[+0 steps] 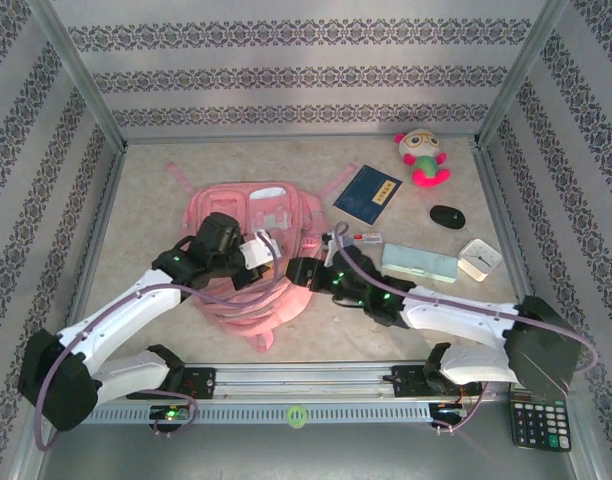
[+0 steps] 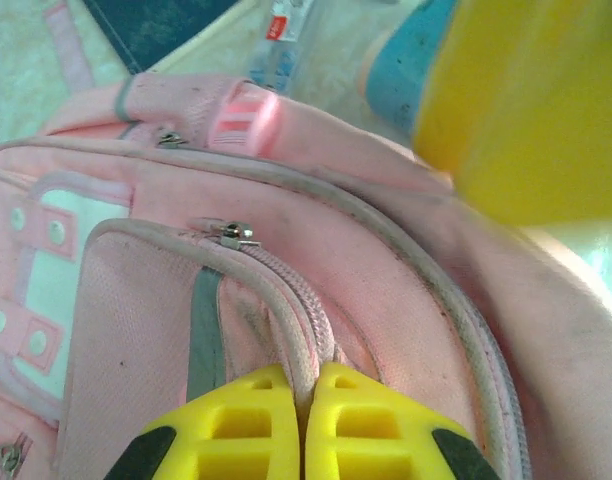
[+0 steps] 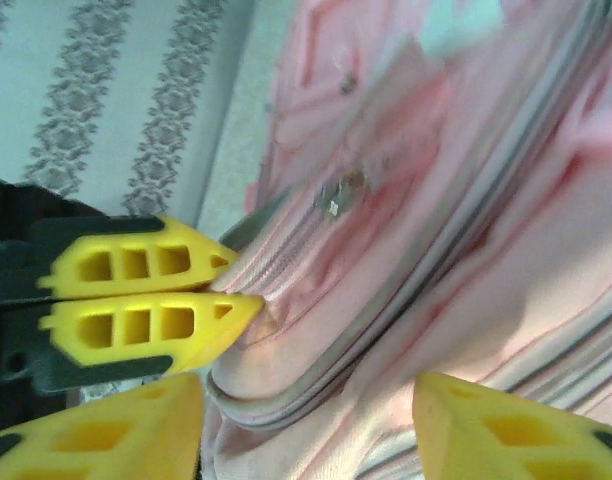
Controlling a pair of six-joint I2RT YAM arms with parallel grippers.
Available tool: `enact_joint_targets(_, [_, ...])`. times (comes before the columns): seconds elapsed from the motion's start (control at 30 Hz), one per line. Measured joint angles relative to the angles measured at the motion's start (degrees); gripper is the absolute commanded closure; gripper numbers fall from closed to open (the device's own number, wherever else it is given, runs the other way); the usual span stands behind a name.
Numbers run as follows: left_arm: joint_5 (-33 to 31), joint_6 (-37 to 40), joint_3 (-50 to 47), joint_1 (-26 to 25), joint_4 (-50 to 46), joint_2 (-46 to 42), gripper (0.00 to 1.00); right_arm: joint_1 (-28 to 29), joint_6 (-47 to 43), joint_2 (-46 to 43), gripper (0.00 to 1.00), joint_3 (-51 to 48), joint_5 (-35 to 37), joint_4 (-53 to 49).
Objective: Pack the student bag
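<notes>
At the near right corner, a calculator (image 1: 538, 420) is seen beside the right arm's base, and a green ring (image 1: 297, 414) sits on the rail between the 2 bases. Past these, the student bag (image 1: 254, 235) lies flat in the middle of the table (image 1: 146, 300), with both arms reaching over its near half. To its right, a pale teal case (image 1: 418, 262) and a white square box (image 1: 479, 258) are set just beside each other. Farther back lie a black mouse (image 1: 447, 216) and a dark blue booklet (image 1: 367, 193), the booklet near the bag's far right corner. A plush toy (image 1: 422, 157) is placed by the back wall.

In the left wrist view, the left gripper (image 2: 304, 400) is pressed closed on the bag – its 2 yellow fingers (image 2: 246, 420) meet around a raised zip ridge, which runs up from between them to a metal zip pull (image 2: 231, 235). A blurred yellow finger of the other arm blocks that view's upper right.

The right gripper (image 3: 306, 425) is held wide apart – its fingers (image 3: 516, 430) stand on either side of the bag's pink fabric. Whether they touch it cannot be told.
</notes>
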Motion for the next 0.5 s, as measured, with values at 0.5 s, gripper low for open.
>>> enact_joint_targets(0.5, [20.11, -3.61, -2.27, 11.30, 0.13, -5.44, 1.00, -32.92, -63.01, -0.79, 0.53, 5.03, -29.75, -17.77])
